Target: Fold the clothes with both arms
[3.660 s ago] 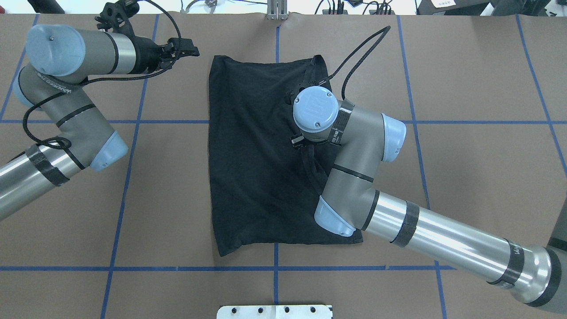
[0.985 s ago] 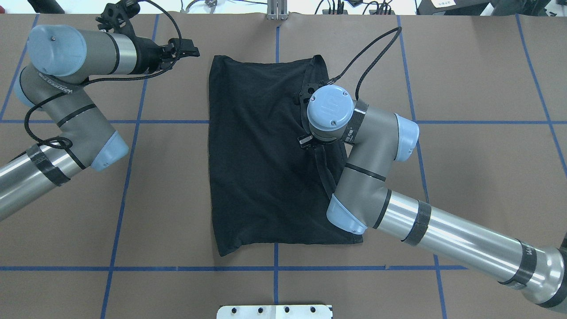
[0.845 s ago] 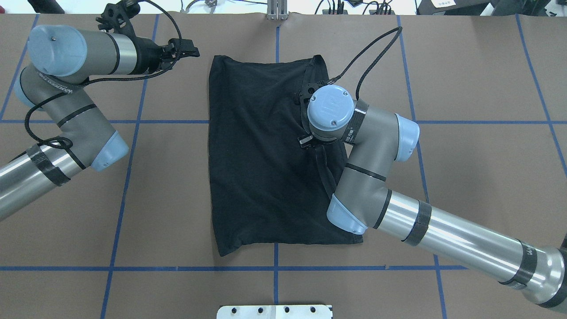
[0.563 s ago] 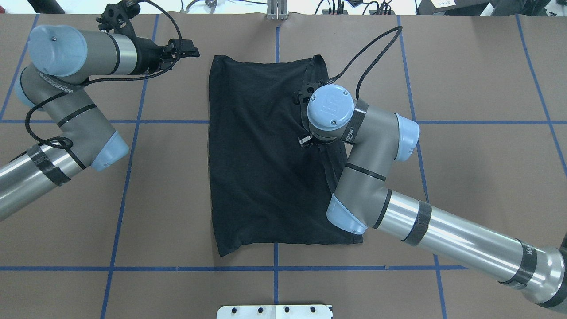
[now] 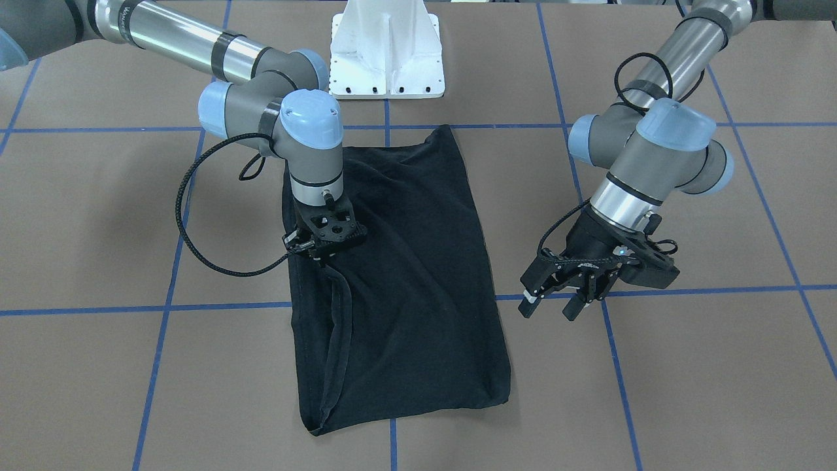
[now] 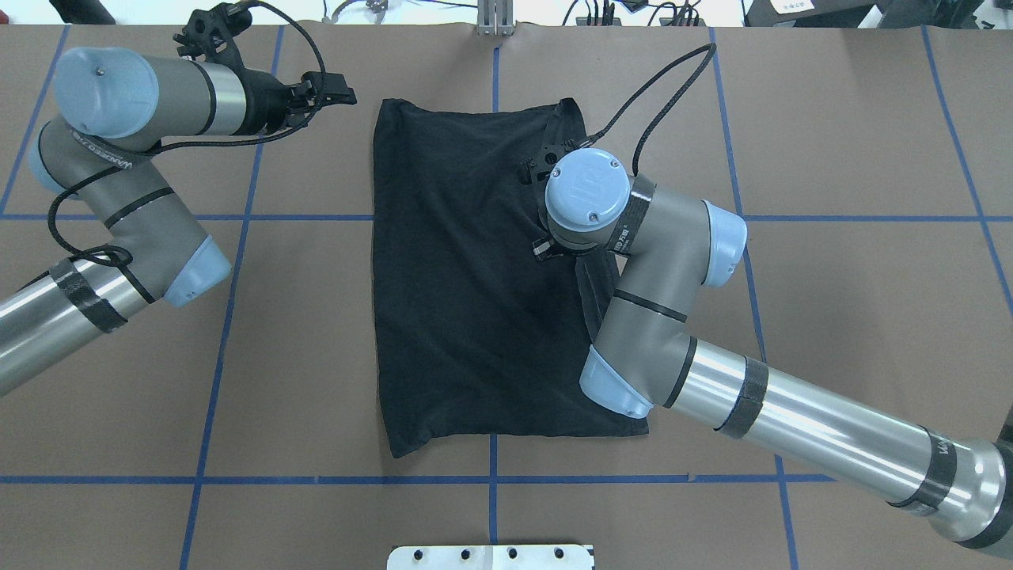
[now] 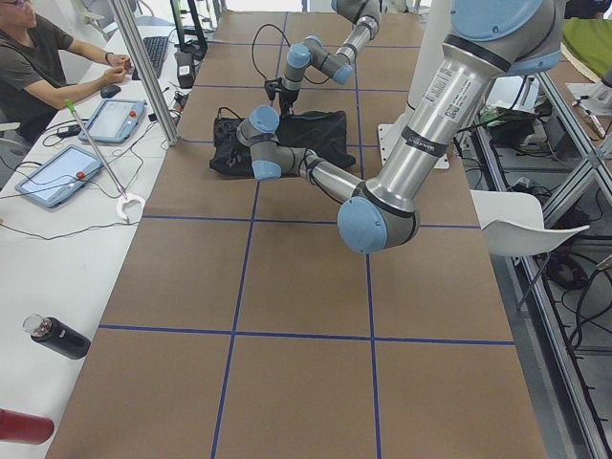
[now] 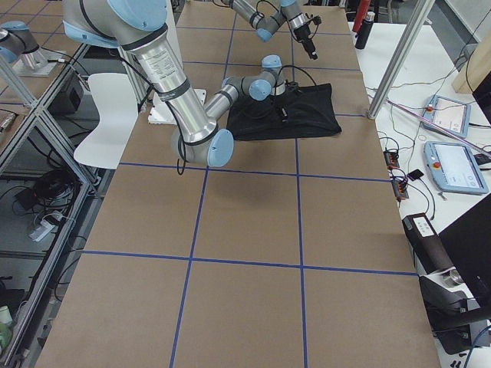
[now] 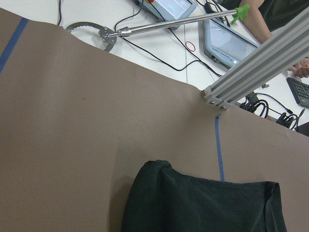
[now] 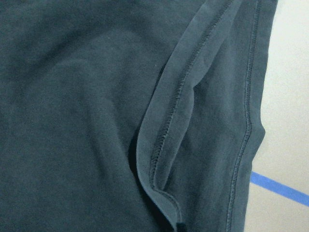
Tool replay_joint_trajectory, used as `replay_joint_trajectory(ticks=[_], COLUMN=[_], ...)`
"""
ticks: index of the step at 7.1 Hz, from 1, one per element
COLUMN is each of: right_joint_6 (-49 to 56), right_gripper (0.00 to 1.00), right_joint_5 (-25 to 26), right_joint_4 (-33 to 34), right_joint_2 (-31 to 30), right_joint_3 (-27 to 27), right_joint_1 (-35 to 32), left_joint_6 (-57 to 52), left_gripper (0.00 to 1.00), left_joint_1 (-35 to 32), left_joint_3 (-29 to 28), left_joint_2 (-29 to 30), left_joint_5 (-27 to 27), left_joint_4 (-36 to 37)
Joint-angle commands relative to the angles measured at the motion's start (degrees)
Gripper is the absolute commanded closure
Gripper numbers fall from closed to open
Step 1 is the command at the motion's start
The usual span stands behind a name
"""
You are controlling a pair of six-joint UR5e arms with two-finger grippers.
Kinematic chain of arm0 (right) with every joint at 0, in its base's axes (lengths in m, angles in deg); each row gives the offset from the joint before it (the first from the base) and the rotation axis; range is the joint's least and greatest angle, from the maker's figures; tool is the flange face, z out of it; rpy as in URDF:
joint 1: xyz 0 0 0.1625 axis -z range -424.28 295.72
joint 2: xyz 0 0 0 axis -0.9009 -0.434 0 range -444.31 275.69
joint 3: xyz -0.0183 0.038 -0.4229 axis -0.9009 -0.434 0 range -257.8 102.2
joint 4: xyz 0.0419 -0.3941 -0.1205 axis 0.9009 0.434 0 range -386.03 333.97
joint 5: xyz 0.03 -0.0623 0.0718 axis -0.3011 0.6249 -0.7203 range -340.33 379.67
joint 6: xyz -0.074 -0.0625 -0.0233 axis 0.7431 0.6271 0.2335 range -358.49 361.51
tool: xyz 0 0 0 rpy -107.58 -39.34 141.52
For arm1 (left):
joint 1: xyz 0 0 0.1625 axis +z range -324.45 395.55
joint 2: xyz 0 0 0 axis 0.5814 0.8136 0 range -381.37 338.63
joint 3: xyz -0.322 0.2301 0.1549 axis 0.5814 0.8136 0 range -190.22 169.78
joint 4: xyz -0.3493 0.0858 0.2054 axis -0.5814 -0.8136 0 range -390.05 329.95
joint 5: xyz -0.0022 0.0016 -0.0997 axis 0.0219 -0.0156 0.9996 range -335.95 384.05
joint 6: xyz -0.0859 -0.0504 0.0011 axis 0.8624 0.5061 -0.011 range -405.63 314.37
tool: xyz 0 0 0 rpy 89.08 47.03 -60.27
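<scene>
The black T-shirt (image 6: pixel 451 301) lies folded into a long rectangle at the table's middle, also seen as the T-shirt (image 5: pixel 412 275). My right gripper (image 5: pixel 312 256) points straight down onto its edge on my right arm's side. There a raised hem fold (image 10: pixel 164 130) runs up into the fingers, so it looks shut on the cloth. In the overhead view the wrist hides those fingers. My left gripper (image 5: pixel 550 306) hovers open and holds nothing. It is off the shirt, beside the far corner on my left arm's side, as the left gripper (image 6: pixel 342 87) shows.
The white pedestal base (image 5: pixel 387 49) stands at the robot's edge of the table. An aluminium post (image 9: pixel 260 63) rises at the far edge. Beyond it a person (image 7: pixel 38 57) sits at a side table with tablets (image 7: pixel 113 120). Blue tape lines (image 6: pixel 237 277) grid the brown table.
Over the past seconds my right wrist moved to the right and the shirt's hem fold shifted with it. In the last second it edged slightly back. My left arm barely moved.
</scene>
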Motion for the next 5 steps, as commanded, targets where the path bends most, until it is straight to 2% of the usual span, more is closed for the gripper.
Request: replay_joint_trajectory(ticks=[1,3,5], right_joint_6=[0.0,0.0,0.0], right_gripper=[1.0,1.0,1.0], right_joint_5=[0.0,-0.9,-2.5], right_joint_4=[0.0,-0.3,-0.3], right_joint_2=[0.0,-1.0,-5.1], right_joint_3=[-0.1,0.1,3.5], right_joint_1=[0.0,-1.0,-1.9], left_joint_6=[0.0,0.0,0.0], left_gripper=[0.0,0.0,0.0], left_joint_1=[0.0,0.0,0.0], left_joint_3=[-0.1,-0.1,-0.2], left_joint_2=[0.1,0.2,0.3], left_joint_5=[0.0,-0.1,-0.1], left_joint_4=[0.0,0.0,0.0])
